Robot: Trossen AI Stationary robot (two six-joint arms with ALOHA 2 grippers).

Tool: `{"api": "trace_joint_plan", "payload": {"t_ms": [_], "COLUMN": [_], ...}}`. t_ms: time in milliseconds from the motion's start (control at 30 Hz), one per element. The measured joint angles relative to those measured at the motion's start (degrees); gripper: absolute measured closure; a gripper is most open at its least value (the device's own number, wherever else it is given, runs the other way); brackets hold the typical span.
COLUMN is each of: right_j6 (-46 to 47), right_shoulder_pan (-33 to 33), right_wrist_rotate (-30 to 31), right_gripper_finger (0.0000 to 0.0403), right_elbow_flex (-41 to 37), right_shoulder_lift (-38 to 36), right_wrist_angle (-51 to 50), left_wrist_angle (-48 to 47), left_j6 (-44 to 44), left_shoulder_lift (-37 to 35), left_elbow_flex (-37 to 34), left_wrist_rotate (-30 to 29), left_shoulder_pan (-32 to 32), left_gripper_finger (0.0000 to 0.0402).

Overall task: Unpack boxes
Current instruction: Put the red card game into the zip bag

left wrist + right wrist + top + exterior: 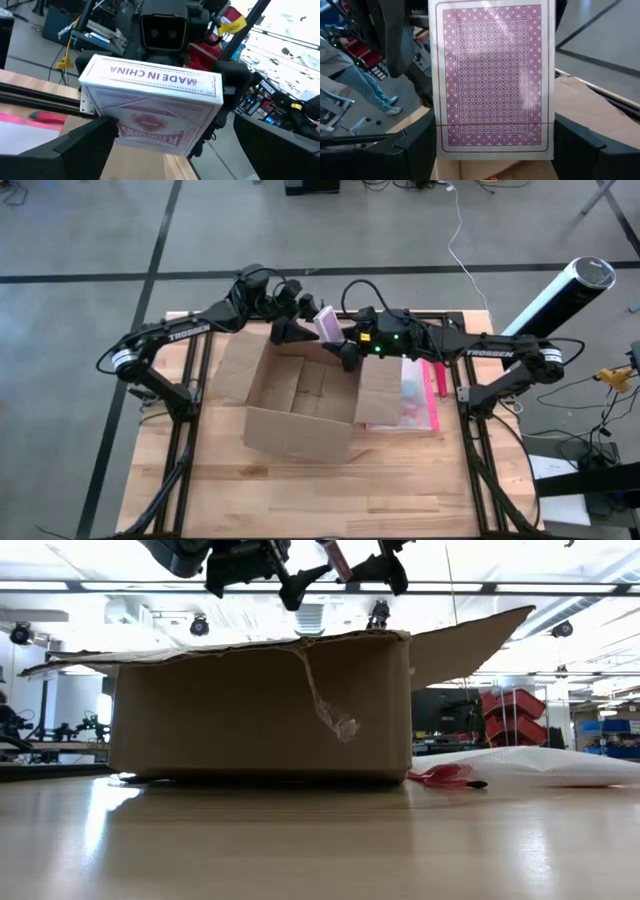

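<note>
The brown cardboard box (300, 395) (260, 705) stands open on the table, its flaps spread. Above its far wall a purple-and-white pack of playing cards (328, 323) (150, 95) (492, 75) is held in the air. My right gripper (348, 350) (492, 150) comes from the table's right and is shut on the pack. My left gripper (290, 330) (175, 150) comes from the left and is open. Its fingers stand on either side of the pack's other end; whether one touches it, I cannot tell. My right gripper pinches the card pack by its two long side edges (440, 135) between its two fingers, near the end closest to its wrist. The fingers lie across the pack. The pack juts out past them toward my left gripper, lifted clear of the box.
A translucent pink-edged pouch (415, 395) (530, 765) lies flat on the table right of the box. A black-and-white cylinder (560, 295) stands off the table's far right. A person (350, 75) shows in the room beyond. Bare wood stretches along the near edge.
</note>
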Motion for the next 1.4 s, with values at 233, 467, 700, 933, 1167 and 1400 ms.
{"api": "trace_joint_plan", "payload": {"t_ms": [233,467,700,933,1167,1400], "right_j6": [0.5,-0.2,-0.2,-0.2,-0.2,-0.2], "right_shoulder_pan": [0.1,0.3,0.3,0.3,0.2,0.2], "right_wrist_rotate": [-1.7,-2.6,-4.2,-4.8,-6.0,-6.5], "right_gripper_finger": [0.0118,0.0118,0.0118,0.0118,0.0118,0.0118], "right_elbow_flex": [0.0,0.0,0.0,0.0,0.0,0.0], "right_shoulder_lift": [0.6,0.9,1.0,1.0,1.3,1.3], "right_wrist_angle": [1.6,2.6,2.8,3.1,5.0,5.6], "left_wrist_angle": [-0.5,-5.6,-4.7,-3.1,-1.0,-0.2], "left_j6": [1.8,4.9,5.0,5.0,5.0,5.0], "left_shoulder_lift": [0.5,0.7,0.7,0.7,0.6,0.6], "left_elbow_flex": [0.0,0.0,0.0,0.0,0.0,0.0], "left_wrist_rotate": [0.2,-0.9,-0.6,0.4,1.6,2.5], "left_shoulder_pan": [-0.2,-0.2,-0.3,-0.5,-0.9,-1.5], "left_gripper_finger": [0.0011,0.0011,0.0011,0.0012,0.0047,0.0090]}}
